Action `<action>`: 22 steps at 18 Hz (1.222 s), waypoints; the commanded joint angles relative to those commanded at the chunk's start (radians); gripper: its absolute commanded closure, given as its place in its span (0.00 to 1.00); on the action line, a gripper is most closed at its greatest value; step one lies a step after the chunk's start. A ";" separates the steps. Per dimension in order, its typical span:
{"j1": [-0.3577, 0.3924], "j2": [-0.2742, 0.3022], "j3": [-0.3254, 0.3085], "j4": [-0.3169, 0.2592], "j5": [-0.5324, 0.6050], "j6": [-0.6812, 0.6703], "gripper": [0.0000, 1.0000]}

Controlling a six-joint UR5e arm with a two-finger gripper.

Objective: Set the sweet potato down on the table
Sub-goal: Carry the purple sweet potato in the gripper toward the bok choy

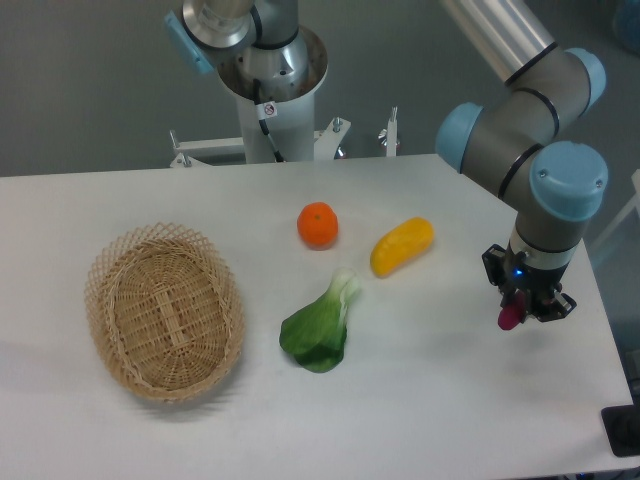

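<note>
The sweet potato (509, 317) is small and magenta-purple. Only its lower end shows, sticking out below my gripper (524, 306) at the right side of the white table (430, 400). My gripper is shut on the sweet potato and holds it well above the tabletop, pointing down. The rest of the sweet potato is hidden between the fingers.
A yellow oblong vegetable (402, 246) and an orange (318, 224) lie near the table's middle. A green leafy vegetable (322, 327) lies in front of them. An empty oval wicker basket (165, 311) stands at the left. The table's right edge is close to my gripper.
</note>
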 joint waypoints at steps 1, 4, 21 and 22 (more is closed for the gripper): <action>-0.002 -0.002 0.000 0.000 0.000 -0.002 0.93; -0.003 0.000 0.000 -0.002 0.000 -0.005 0.93; -0.181 -0.046 0.008 0.023 -0.011 -0.362 0.92; -0.196 -0.054 0.009 0.037 -0.011 -0.392 0.92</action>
